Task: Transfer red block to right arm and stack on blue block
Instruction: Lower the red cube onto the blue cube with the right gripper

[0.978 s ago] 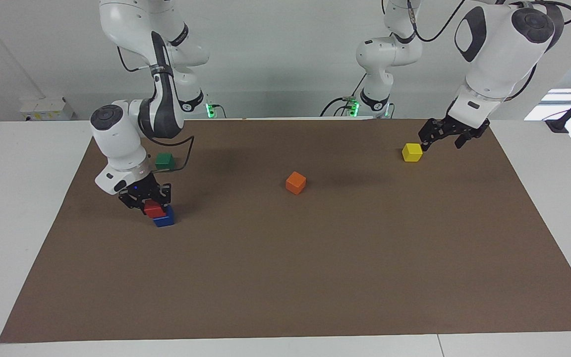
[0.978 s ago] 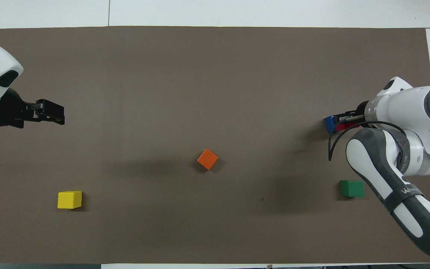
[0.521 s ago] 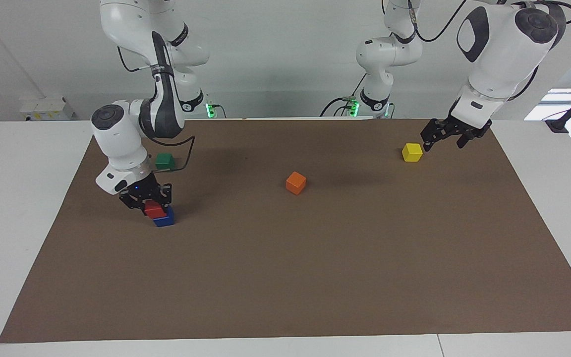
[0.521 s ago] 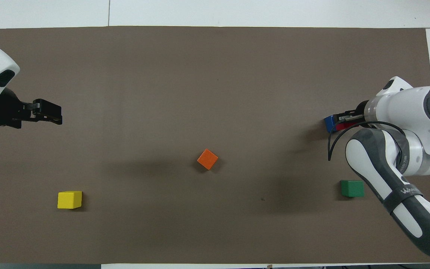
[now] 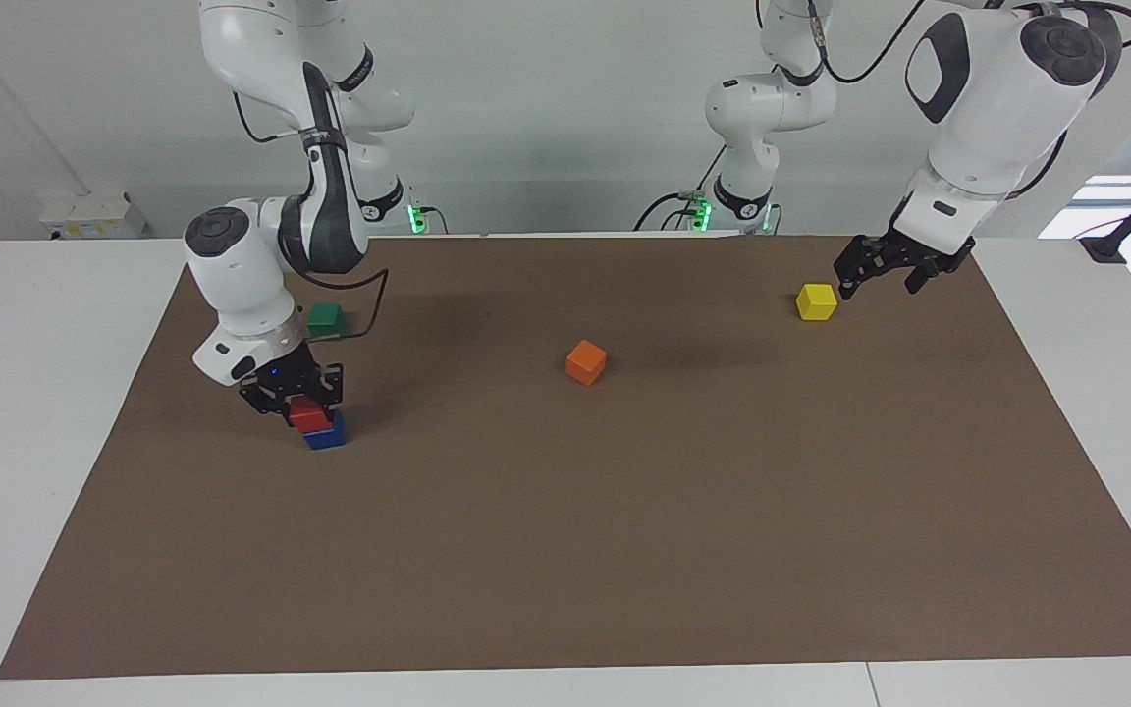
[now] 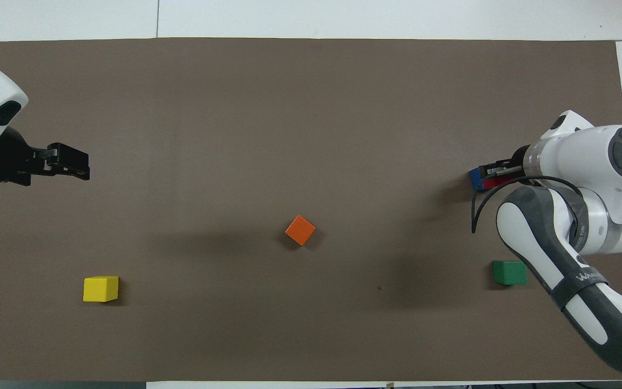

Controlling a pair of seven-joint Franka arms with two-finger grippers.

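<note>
The red block (image 5: 308, 414) rests on top of the blue block (image 5: 327, 436), near the right arm's end of the mat. It sits a little off-centre, away from the robots. My right gripper (image 5: 304, 407) is shut on the red block. In the overhead view the right gripper (image 6: 499, 175) and wrist hide most of the red block (image 6: 491, 184), and only an edge of the blue block (image 6: 474, 179) shows. My left gripper (image 5: 877, 284) hangs open and empty over the mat beside the yellow cube (image 5: 816, 301), at the left arm's end.
An orange cube (image 5: 585, 361) lies mid-mat. A green cube (image 5: 326, 317) sits nearer to the robots than the stack, close to the right arm's cable. The yellow cube (image 6: 100, 288) is near the left arm's end. The brown mat (image 5: 624, 550) covers the table.
The right wrist has stayed almost still over the stack, still gripping the red block. The left gripper has hardly moved.
</note>
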